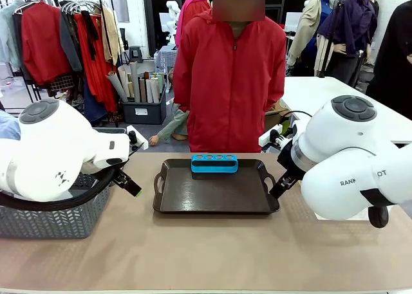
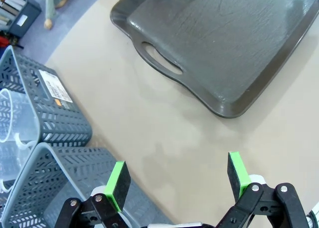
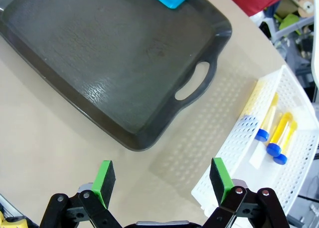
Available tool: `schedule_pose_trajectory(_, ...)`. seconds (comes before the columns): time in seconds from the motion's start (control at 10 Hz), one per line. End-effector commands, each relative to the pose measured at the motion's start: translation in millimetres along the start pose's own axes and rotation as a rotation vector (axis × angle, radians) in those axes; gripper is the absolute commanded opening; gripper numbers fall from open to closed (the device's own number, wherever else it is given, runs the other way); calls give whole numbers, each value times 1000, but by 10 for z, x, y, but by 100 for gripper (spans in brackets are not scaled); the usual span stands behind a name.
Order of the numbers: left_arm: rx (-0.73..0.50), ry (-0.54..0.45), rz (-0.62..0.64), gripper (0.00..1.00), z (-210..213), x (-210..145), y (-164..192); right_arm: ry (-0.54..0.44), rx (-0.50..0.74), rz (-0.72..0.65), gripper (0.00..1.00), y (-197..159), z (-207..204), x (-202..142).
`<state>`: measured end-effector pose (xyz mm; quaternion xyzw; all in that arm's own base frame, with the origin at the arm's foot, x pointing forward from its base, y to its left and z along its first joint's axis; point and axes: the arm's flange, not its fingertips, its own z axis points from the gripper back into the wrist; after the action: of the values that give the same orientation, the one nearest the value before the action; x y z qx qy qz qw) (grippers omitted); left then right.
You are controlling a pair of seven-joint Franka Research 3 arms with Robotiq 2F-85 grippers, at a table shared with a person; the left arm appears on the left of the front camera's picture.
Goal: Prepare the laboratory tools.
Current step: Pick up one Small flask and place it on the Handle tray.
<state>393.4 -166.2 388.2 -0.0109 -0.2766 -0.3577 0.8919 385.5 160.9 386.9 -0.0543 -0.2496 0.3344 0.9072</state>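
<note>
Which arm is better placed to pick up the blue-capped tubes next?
Right. The tubes lie in the white mesh bin beside the open right gripper; the left gripper hovers by the grey baskets.

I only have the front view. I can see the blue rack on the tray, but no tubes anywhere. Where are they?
Observer: Three yellow-filled tubes with blue caps lie in the white mesh bin, just past the tray's handle, as seen from the right wrist.
Operator: Is the right gripper ready to take one?
Observer: The right gripper is open and empty. It points at the table between tray and bin.
Operator: And the beaker?
Observer: From the left wrist, a clear container, likely the beaker, sits inside a grey basket.
</note>
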Motion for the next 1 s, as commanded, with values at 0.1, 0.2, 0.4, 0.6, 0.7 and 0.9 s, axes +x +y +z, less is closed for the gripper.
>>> schedule_pose_trajectory(0.1, 6, -10, 13, 100, 14, 9, 15, -4, 0, 11, 100, -14, -2, -1)
schedule_pose_trajectory(0.2, 0, 0, 0, 100, 0, 0, 0, 0, 0, 0, 100, 0, -1, 0)
schedule_pose_trajectory(0.4, -25, -46, -65, 100, 111, -7, 1, -14, 134, -8, 100, -7, 38, 81)
schedule_pose_trajectory(0.6, -50, -79, -110, 100, 185, -13, -1, -27, 194, -16, 100, -22, 89, 118)
schedule_pose_trajectory(0.7, -55, -117, -137, 100, 234, -27, 15, -39, 220, -24, 100, -47, 130, 142)
schedule_pose_trajectory(0.9, -55, -208, -224, 100, 459, -67, 22, -64, 285, -38, 100, -122, 310, 214)
